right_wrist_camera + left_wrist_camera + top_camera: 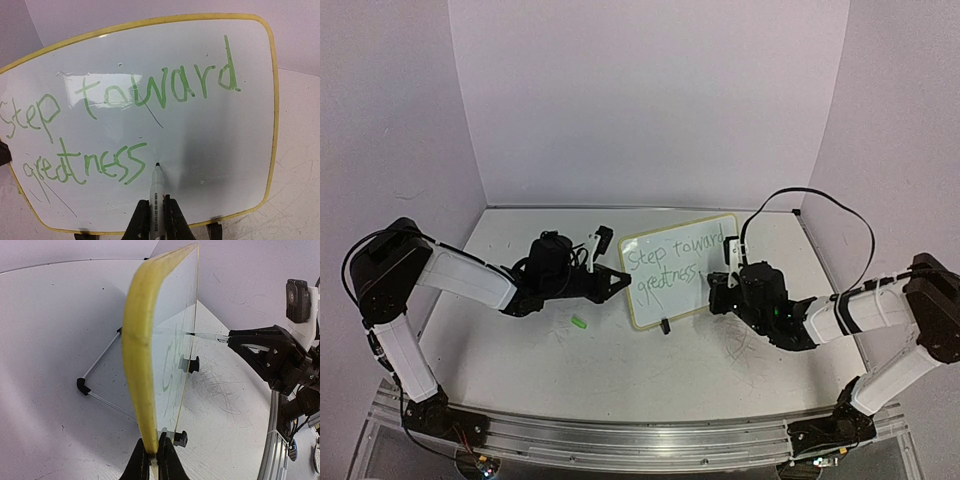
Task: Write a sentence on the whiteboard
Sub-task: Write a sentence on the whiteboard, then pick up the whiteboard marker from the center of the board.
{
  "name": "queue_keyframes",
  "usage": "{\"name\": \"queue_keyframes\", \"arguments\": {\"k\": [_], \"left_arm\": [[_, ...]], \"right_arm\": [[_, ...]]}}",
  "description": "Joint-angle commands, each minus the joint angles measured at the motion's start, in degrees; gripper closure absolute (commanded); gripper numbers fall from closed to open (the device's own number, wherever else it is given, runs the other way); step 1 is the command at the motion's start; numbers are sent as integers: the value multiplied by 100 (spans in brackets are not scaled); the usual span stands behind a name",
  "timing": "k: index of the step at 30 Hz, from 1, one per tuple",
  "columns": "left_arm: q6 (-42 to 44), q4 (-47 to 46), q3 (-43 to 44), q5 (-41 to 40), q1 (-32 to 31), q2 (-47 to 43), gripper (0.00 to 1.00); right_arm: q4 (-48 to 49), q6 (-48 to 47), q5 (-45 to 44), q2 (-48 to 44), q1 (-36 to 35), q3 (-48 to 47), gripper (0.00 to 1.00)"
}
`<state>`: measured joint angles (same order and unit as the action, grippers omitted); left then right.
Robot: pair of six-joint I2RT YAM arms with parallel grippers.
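Note:
The whiteboard [675, 270] stands tilted on its wire stand [100, 357] at mid-table. The sentence [125, 95] on it reads "Step toward greatness" in green, in two slanted lines. My left gripper [621, 278] is shut on the board's yellow-green rim [137, 355] at its left edge, and the jaws pinch that edge in the left wrist view [154, 455]. My right gripper [156, 205] is shut on a white marker [157, 187]. The marker's dark tip touches the board just right of "greatness". The right gripper [720, 290] sits at the board's lower right.
A small green marker cap [580, 322] lies on the table in front of the left gripper. The tabletop [225, 390] is scuffed with grey scribbles right of the board. Walls enclose the back and sides. A metal rail [640, 440] runs along the near edge.

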<state>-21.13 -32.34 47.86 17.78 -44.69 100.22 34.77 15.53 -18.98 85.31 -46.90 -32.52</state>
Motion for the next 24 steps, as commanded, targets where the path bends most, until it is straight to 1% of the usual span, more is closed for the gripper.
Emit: {"name": "queue_keyframes", "arguments": {"k": [1,4,7,10,13,15,18,22,24], "left_arm": [[197,61,-27,-223,21,-175,100],[197,64,-25,-245,22,-170,100],[180,64,-47,-320,23,-194,99],[171,61,-70,-419,21,-213,95],[184,64,-92,-499,22,-234,86],[205,65,-116,-545,21,-276,79],[225,64,-177,-618,19,-432,69],[254,88,-298,-748,23,-723,56],[225,211,-361,-789,24,-908,46]], "right_arm": [[245,-7,-74,173,23,-216,100],[-20,48,-79,-160,19,-189,100],[-763,270,-24,-1144,18,-63,100],[-1682,489,120,-1843,21,33,100],[-2124,426,390,-2347,19,136,100],[-2315,315,344,-2553,21,140,100],[-2568,181,160,-2664,18,-1,100],[-2617,-1,35,-2689,19,-206,100],[-2599,-130,-9,-2636,20,-327,100]]}}
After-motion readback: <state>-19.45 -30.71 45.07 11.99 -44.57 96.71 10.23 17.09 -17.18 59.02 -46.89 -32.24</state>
